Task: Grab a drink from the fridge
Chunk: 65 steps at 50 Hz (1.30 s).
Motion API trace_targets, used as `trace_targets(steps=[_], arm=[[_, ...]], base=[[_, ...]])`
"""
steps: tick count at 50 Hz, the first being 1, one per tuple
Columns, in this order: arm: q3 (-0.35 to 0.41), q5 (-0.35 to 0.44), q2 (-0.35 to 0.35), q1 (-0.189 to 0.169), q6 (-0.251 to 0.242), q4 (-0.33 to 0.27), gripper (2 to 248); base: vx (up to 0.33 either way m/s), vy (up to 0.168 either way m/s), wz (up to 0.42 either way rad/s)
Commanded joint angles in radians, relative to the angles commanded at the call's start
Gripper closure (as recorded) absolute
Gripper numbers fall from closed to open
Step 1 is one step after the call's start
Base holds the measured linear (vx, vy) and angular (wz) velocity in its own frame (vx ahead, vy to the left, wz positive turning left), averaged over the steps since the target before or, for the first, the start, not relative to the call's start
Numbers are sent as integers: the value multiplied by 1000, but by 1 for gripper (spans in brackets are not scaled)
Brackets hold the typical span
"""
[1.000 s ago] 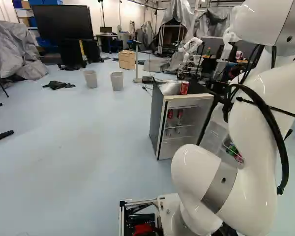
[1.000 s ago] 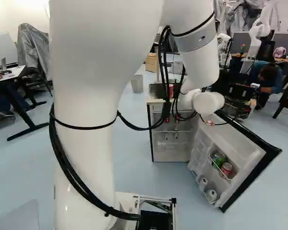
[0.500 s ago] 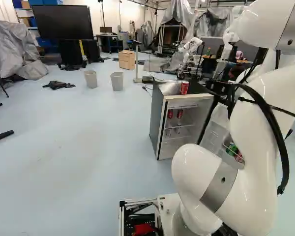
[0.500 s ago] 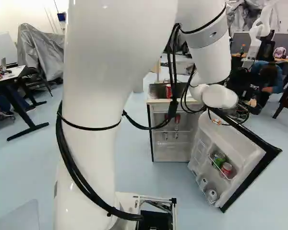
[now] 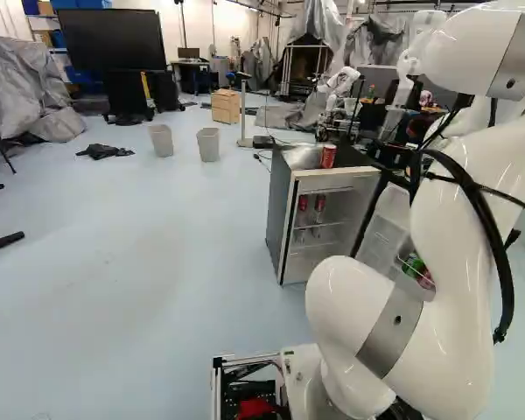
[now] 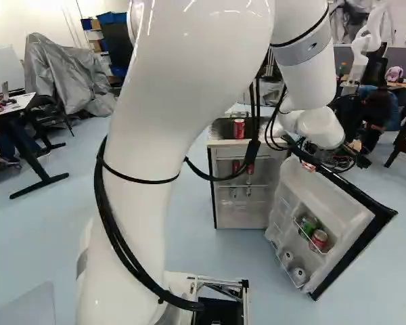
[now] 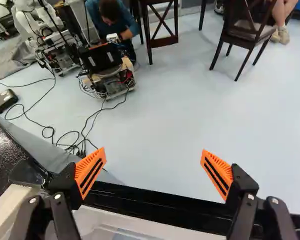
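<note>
well, hand wide near door edge

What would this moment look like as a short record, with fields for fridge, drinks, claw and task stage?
fridge: body standing on the floor, door swung wide open
drink on top: red can, upright
drinks inside: two red drinks, side by side on a shelf
drinks in door: green can and red-and-silver can in a rack
claw: open, nothing gripped, near the door's black edge
task stage: fridge opened, no drink grabbed yet
</note>
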Motion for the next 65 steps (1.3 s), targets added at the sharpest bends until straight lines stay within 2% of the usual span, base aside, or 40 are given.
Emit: trace_targets(steps=[33, 65], arm=[[-195, -348, -85, 16, 0, 100, 3], [-348, -685, -135, -22, 0, 126, 3]], base=[[0, 0, 0], [0, 0, 0]])
